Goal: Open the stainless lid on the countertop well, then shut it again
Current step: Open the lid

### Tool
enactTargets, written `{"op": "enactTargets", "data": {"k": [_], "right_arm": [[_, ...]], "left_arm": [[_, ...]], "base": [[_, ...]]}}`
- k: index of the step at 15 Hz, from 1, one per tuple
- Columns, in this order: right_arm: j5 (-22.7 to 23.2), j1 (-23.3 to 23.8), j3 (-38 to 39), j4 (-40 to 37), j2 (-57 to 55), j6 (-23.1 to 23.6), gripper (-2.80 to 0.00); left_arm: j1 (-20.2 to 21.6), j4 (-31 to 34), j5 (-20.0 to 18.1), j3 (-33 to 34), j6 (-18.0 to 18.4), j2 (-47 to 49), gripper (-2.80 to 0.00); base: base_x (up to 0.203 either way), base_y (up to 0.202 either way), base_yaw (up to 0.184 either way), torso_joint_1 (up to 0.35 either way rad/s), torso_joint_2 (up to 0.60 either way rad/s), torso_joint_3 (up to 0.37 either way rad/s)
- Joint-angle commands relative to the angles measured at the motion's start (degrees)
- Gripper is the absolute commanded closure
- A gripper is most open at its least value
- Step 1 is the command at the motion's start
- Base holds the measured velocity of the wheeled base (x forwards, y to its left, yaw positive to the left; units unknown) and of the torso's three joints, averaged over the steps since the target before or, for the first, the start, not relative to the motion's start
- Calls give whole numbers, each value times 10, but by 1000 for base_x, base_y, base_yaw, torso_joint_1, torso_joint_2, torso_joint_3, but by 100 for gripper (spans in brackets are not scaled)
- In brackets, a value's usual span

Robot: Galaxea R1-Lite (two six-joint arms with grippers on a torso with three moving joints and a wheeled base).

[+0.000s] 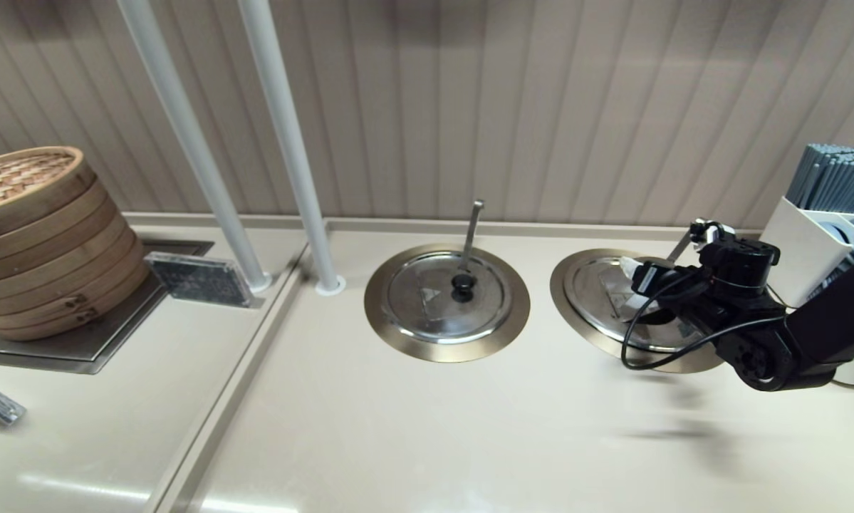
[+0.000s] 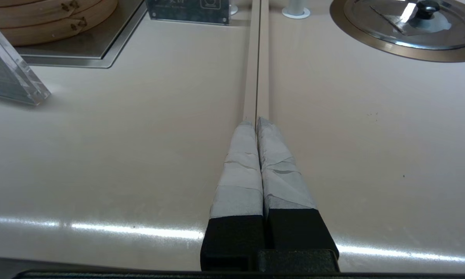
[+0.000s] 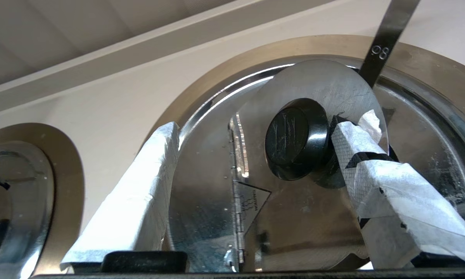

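The stainless lid [image 1: 597, 292] covers the right countertop well, whose bronze-gold ring [image 1: 565, 303] shows around it. It is hinged across its middle. In the right wrist view the half with the black knob [image 3: 296, 143] stands tilted up from the hinge, while the other half [image 3: 201, 186] lies flat. The grey triangle mark [image 3: 251, 201] sits by the hinge. The slanting ladle handle [image 3: 383, 42] rises behind. My right gripper [image 3: 257, 128] is open and straddles the lid, one taped finger [image 3: 356, 143] against the knob's side. My left gripper [image 2: 256, 122] is shut over bare counter.
The twin lid [image 1: 444, 296] with its upright ladle handle [image 1: 471, 231] lies to the left. Two white poles [image 1: 284, 142] rise to the left of it. Stacked bamboo steamers [image 1: 35, 235] and a small sign [image 1: 199, 279] stand far left. A white holder of grey chopsticks [image 1: 818, 235] stands at the right.
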State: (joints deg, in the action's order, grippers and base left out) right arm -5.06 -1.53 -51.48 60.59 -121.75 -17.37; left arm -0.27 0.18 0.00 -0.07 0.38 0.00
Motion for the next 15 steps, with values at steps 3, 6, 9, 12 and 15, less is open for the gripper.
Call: {"op": "enactTargets", "data": {"k": [3, 6, 9, 12, 15], "right_arm": [[-5, -23, 1, 1, 9, -6, -280], [-12, -37, 1, 1, 10, -7, -280], [-29, -68, 1, 2, 10, -12, -280], [-52, -109, 2, 17, 9, -13, -280], [-74, -130, 8, 21, 25, -14, -280]], "left_arm": [[0, 0, 0, 0, 0, 0, 0], [0, 0, 0, 0, 0, 0, 0], [0, 0, 0, 0, 1, 0, 0], [0, 0, 0, 0, 0, 0, 0], [0, 0, 0, 0, 0, 0, 0]], "base": [[0, 0, 0, 0, 0, 0], [0, 0, 0, 0, 0, 0], [0, 0, 0, 0, 0, 0], [0, 0, 0, 0, 0, 0], [0, 0, 0, 0, 0, 0]]}}
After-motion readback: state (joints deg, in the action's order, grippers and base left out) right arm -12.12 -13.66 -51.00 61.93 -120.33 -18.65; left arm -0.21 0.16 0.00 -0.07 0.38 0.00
